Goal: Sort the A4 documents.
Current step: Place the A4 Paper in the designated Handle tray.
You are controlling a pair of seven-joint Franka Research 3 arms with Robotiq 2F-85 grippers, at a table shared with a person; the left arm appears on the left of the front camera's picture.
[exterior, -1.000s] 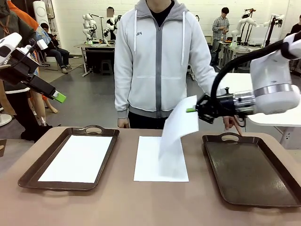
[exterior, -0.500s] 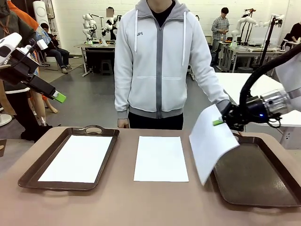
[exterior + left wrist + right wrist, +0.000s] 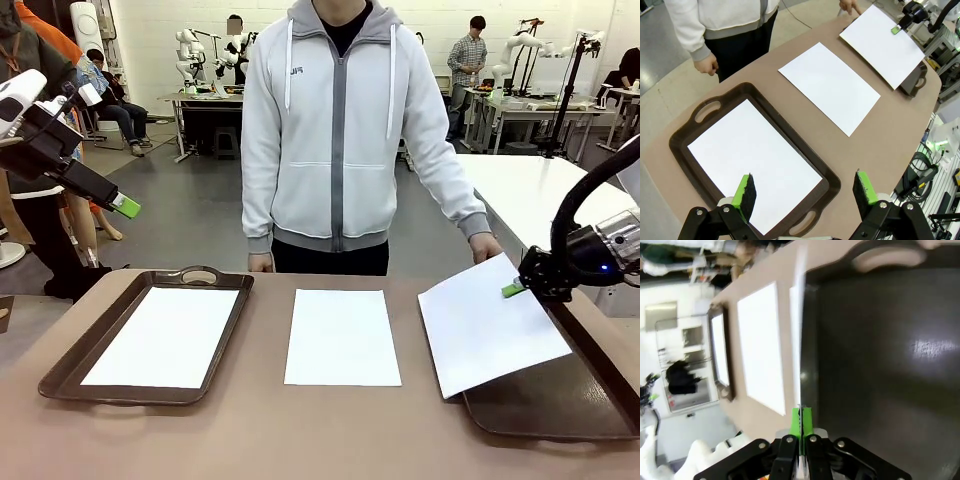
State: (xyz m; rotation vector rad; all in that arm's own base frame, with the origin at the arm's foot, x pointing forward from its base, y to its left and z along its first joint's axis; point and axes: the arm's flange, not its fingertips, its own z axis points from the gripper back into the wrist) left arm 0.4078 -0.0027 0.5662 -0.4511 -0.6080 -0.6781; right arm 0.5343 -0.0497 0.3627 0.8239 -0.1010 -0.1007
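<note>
At the far left, the robot's left claw (image 3: 122, 205), black with green pads, hangs in the air above and beyond the left end of a tan-brown surface (image 3: 300, 430). Its jaws are spread wide and hold nothing. Below it on the surface sits a dark brown rectangular tray with handles (image 3: 62, 372). A plain white A4 paper sheet (image 3: 165, 335) lies flat inside, covering most of the tray's floor.

Just right of that tray, in the middle of the surface, a second white sheet (image 3: 342, 335) lies flat on the bare top, touching neither tray. Behind it, at the far edge, stands a person in a white zip-up hooded jacket (image 3: 340, 130), with one hand (image 3: 487, 246) lowered near the far side of the right-hand tray.

To the right, a third white sheet (image 3: 490, 325) hangs tilted over the left part of a second dark brown tray (image 3: 570, 410), its left edge jutting past the rim over the surface. The right claw (image 3: 514, 289) is pinched tight on this sheet's far right edge. I cannot tell whether the sheet's low corner touches the tray.
</note>
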